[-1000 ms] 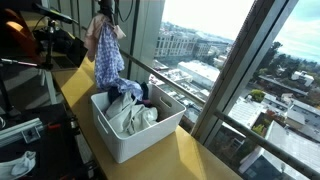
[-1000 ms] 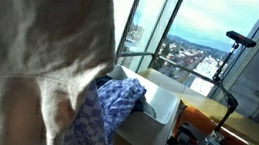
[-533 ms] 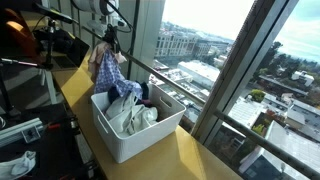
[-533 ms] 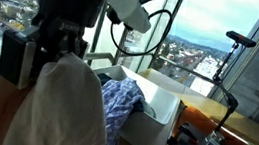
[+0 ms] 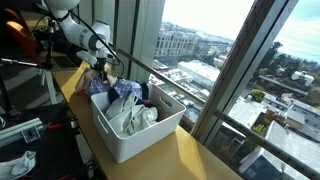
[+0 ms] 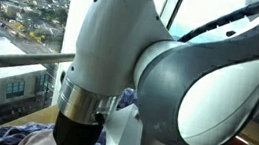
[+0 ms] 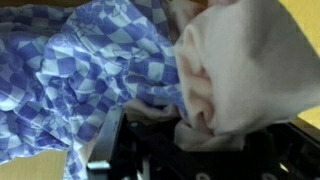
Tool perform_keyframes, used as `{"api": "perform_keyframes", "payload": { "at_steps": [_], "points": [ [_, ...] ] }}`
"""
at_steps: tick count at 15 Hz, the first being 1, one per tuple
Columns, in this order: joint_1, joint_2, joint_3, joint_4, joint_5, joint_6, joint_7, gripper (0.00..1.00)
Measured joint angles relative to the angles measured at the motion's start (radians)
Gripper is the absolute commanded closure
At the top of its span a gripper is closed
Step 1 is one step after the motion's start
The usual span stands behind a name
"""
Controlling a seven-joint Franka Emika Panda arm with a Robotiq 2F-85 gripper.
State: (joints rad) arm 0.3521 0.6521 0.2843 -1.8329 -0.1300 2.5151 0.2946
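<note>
Wrist view puts the checked garment [image 7: 80,60] and a cream cloth [image 7: 245,70] bunched right against the gripper [image 5: 104,66], the checked folds spreading away to one side and the cream cloth heaped on the other. Both pile over the dark fingers, so I cannot tell whether the jaws are pinching the fabric or standing apart.

In an exterior view the gripper is low at the far end of the white laundry basket [image 5: 125,145], and the checked garment lies directly beneath it. The garment drapes over the basket's far rim and onto the table [image 5: 200,155] toward its far end; it is a loose heap with no clear long axis.

Inside the basket, white clothes [image 5: 135,118] fill the middle and a dark item [image 5: 148,96] sits against the wall on the table's window edge. The window rail [image 5: 165,80] runs just beyond that edge, close to the gripper's side. In the exterior view from close up, the arm [image 6: 139,74] fills the picture and the gripper shows at the bottom.
</note>
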Motion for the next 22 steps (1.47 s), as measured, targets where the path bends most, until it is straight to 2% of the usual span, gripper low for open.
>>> {"api": "perform_keyframes", "payload": {
  "at_steps": [2, 3, 4, 7, 11, 15, 17, 22],
  "points": [
    [0.032, 0.049, -0.009, -0.023, 0.0, 0.062, -0.005, 1.0],
    [0.048, 0.07, -0.013, -0.027, 0.0, 0.082, -0.009, 0.94],
    [0.061, 0.088, -0.016, -0.027, 0.0, 0.097, -0.013, 0.73],
    [0.073, 0.108, -0.02, -0.025, 0.001, 0.112, -0.028, 0.63],
    [0.053, 0.07, -0.029, -0.016, 0.003, 0.107, -0.055, 0.35],
    [-0.012, -0.068, -0.039, -0.026, 0.005, 0.066, -0.103, 0.05],
    [-0.049, -0.15, -0.043, -0.034, 0.009, 0.04, -0.127, 0.0],
    [-0.132, -0.302, -0.082, -0.038, 0.022, -0.024, -0.183, 0.0]
  ]
}}
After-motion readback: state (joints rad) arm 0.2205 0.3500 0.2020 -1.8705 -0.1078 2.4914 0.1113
